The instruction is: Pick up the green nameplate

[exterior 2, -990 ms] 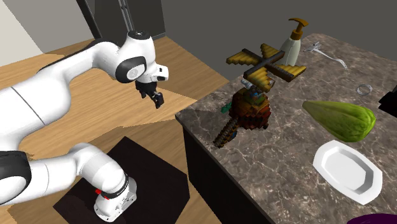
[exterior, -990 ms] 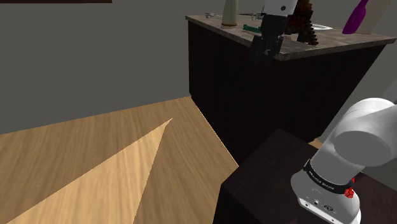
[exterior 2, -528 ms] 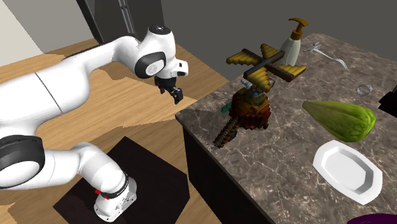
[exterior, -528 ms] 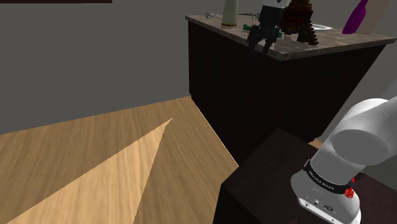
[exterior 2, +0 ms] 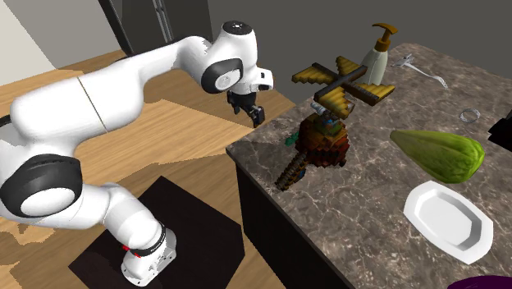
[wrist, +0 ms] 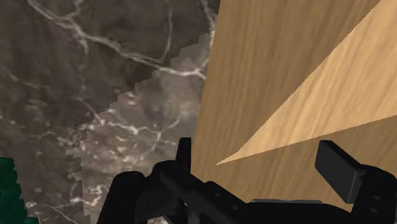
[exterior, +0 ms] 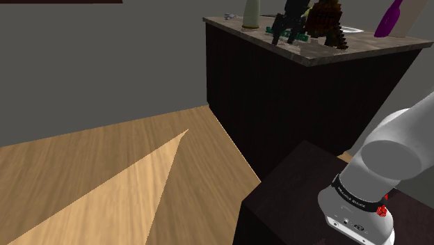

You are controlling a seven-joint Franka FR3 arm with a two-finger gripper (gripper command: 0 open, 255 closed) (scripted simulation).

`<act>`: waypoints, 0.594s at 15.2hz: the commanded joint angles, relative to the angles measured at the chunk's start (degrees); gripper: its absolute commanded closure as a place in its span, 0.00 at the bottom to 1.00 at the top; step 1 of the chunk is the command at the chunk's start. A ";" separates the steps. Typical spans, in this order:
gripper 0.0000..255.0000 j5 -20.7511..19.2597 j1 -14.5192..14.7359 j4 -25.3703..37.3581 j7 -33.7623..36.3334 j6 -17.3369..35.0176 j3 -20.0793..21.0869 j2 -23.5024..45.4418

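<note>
currently the black gripper (wrist: 257, 151) hangs over the corner of a dark, marble-patterned counter (exterior 2: 353, 222), its two fingers standing wide apart with nothing between them. beneath the hand, part of the scene is veined stone and part is wooden floor (wrist: 286, 76) beyond the counter's edge. the green nameplate (exterior 2: 290, 141) lies on the countertop near that corner, just beside the base of a brown, blocky windmill model (exterior 2: 326, 135). whether the two touch, i cannot tell. from the hand's own camera, a dark green sliver of it with a jagged edge peeks in off to the side of the fingers, not between them. from the shoulder side it reads as a low, thin, teal-green strip lying flat on the stone, partly behind the gripper.

judging by that look, it is probably small, light and rigid: a flat bar with hard edges, not soft or fragile. lying so low on smooth stone, it could skid if nudged. the best hold seems to be across its narrow width, near the middle of its length, with the fingers coming down on the two long edges and staying clear of the windmill.
</note>
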 commanded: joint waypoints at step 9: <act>0.00 4.22 -2.77 20.23 -6.94 0.25 -6.48 15.70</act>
